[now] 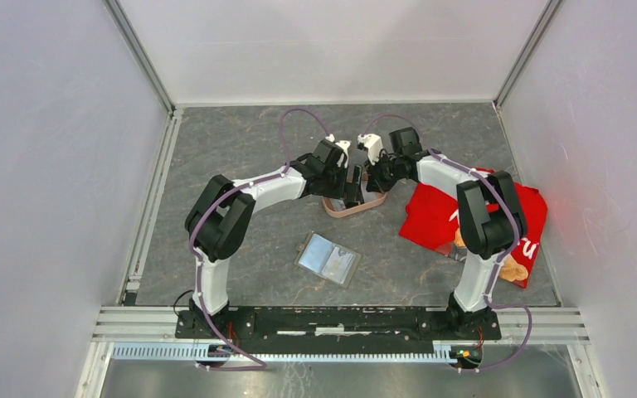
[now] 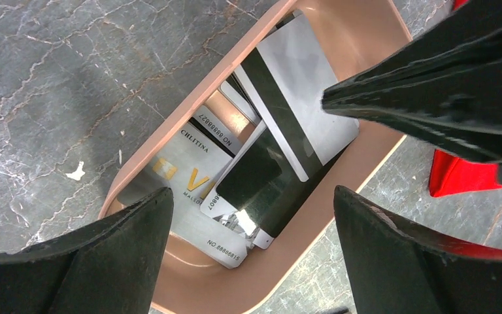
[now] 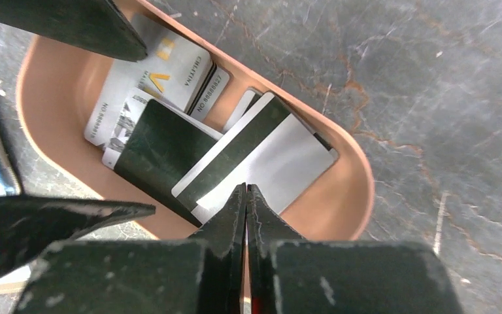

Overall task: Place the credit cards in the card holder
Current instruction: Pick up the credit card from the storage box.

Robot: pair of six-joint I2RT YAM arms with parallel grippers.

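Reaches with the left arm (image 1: 257, 189) from the near-left base, up to a sharply bent elbow, then far and right toward the middle. Points the left gripper (image 1: 352, 186) downward, fingers (image 2: 124, 248) spread wide. Mirrors this with the right arm (image 1: 446, 174): up from the near-right base, elbow bent, forearm running left and far. Tips the right gripper (image 1: 379, 176) down just beside the left one, fingers (image 3: 225, 222) pressed together at the tips.
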